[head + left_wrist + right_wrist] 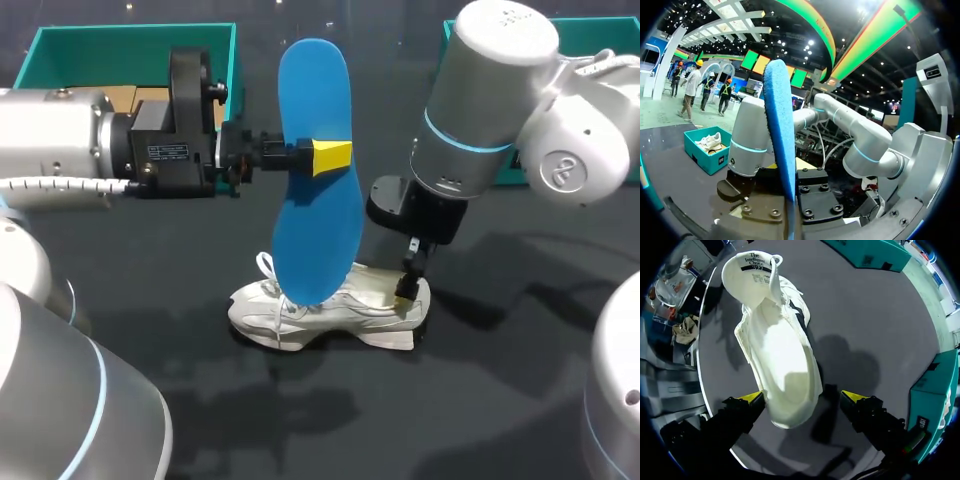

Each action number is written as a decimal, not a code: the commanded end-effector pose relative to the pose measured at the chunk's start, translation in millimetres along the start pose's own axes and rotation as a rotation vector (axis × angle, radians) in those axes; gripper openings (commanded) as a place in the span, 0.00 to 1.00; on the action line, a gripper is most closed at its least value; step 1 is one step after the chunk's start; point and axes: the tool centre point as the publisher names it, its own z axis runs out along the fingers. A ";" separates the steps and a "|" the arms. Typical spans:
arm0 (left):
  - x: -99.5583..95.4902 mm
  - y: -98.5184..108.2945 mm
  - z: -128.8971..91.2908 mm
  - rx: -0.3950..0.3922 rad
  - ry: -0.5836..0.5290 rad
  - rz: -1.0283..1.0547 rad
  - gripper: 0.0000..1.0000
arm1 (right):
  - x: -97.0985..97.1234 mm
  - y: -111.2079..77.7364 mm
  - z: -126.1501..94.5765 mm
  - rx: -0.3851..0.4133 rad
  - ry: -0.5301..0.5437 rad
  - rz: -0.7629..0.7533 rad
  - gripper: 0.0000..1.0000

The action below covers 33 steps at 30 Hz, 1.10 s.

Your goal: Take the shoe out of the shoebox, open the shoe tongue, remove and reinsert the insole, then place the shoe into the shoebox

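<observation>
My left gripper (330, 157) is shut on a blue insole (315, 170) and holds it upright in the air, above the white shoe (320, 310). The left wrist view shows the insole (780, 135) edge-on between the left gripper's (792, 205) fingers. The shoe stands on the dark table, toe to the left, tongue pulled up. My right gripper (408, 285) is open at the shoe's heel. In the right wrist view the heel of the shoe (780, 355) lies between the spread fingers of the right gripper (804, 399); the inside looks bare.
A teal shoebox (60, 50) stands at the back left behind my left arm. A second teal box (590, 30) stands at the back right behind my right arm; the left wrist view shows that box (715, 160) with a white shoe inside.
</observation>
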 end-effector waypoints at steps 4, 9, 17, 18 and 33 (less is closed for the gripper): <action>2.1 -0.3 2.7 0.003 -0.003 0.000 0.00 | -3.5 20.9 -0.2 0.027 -0.028 0.027 1.00; 2.1 -0.3 2.7 0.003 -0.003 0.000 0.00 | -13.6 42.2 1.1 0.078 -0.038 0.036 1.00; 2.1 -0.3 2.7 0.003 -0.003 0.000 0.00 | -23.0 59.6 7.8 0.075 -0.053 0.005 1.00; 2.1 -0.3 2.7 0.003 -0.003 0.000 0.00 | -23.8 60.4 9.0 0.074 -0.056 0.001 1.00; 2.1 -0.3 2.7 0.003 -0.003 0.000 0.00 | -27.8 55.1 38.7 0.074 -0.054 0.004 1.00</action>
